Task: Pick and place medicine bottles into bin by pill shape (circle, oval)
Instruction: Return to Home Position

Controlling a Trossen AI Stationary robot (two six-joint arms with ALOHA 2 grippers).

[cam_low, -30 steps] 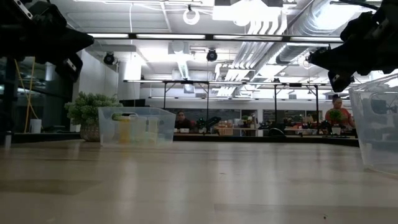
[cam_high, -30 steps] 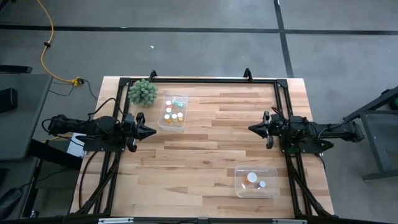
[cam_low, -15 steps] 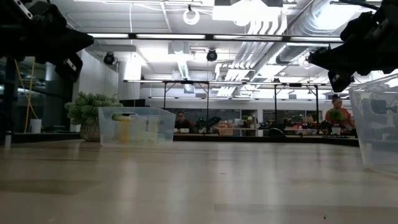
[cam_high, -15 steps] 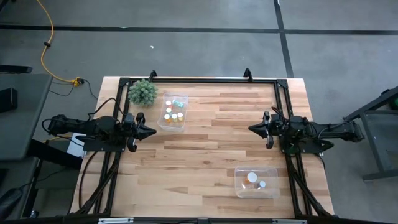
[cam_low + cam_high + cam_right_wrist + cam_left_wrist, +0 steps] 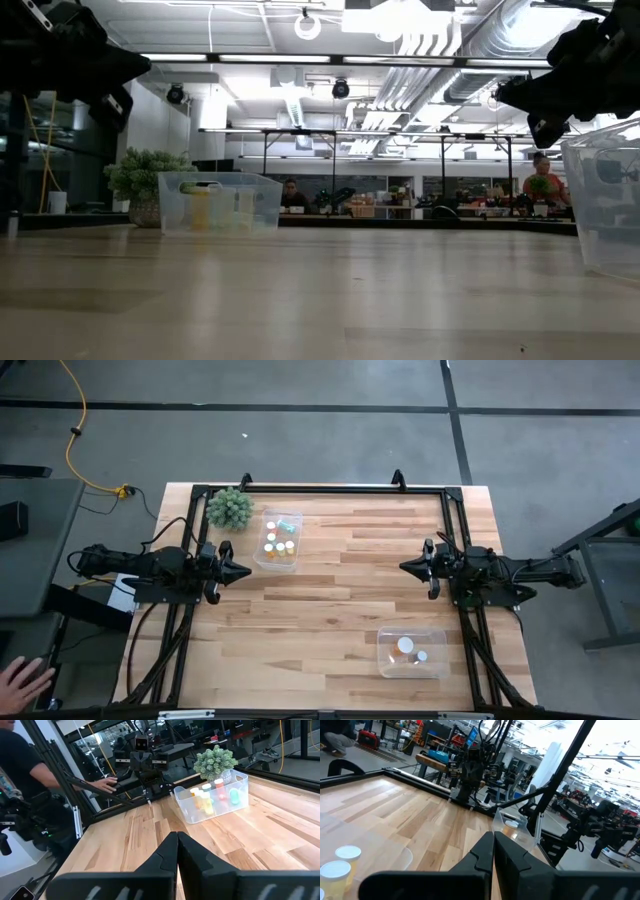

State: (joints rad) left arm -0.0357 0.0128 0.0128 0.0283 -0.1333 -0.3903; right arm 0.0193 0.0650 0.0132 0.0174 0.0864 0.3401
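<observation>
Several small medicine bottles with white caps and yellow, reddish and teal bodies stand in a clear bin (image 5: 279, 541) at the table's far left; the bin also shows in the right wrist view (image 5: 212, 795) and the low view (image 5: 220, 203). Two white-capped bottles (image 5: 411, 650) sit in a second clear bin (image 5: 384, 656) at the near right. My left gripper (image 5: 243, 571) is shut and empty, hovering just near of the far-left bin. My right gripper (image 5: 404, 568) is shut and empty, hovering at the table's right, far of the second bin. The two grippers point at each other across the table.
A green spiky ball plant (image 5: 230, 508) stands at the far left corner beside the bottle bin. A black frame (image 5: 330, 489) runs along the table's edges. Bare wood lies between the two grippers. A person's hand (image 5: 20, 682) shows beyond the table's near left corner.
Both arms have kept still. A person's hand has come into the high view at its lower left corner, off the table.
</observation>
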